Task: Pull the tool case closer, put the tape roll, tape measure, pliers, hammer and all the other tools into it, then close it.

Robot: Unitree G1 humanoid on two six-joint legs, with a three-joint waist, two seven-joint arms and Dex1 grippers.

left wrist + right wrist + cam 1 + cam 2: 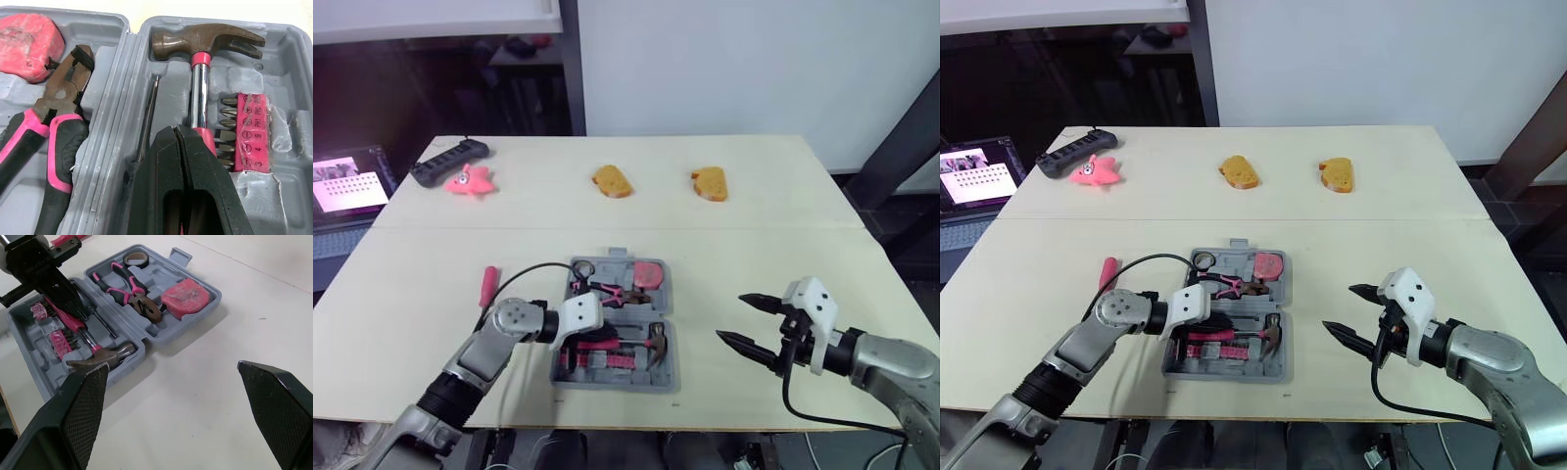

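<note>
The tool case [668, 377] lies open on the table [754, 245], lower centre of frame. My right gripper [732, 317] hangs spread wide over bare table to its right. My left gripper [178, 134] is pinched closed, tips down by the hammer [205, 41] handle inside. The pliers [58, 107], tape measure [29, 44] and tape roll [133, 258] are in. I reckon packing's nearly done. Next I fetch the pink screwdriver [489, 284] lying left of the case, then fold the lid.
</note>
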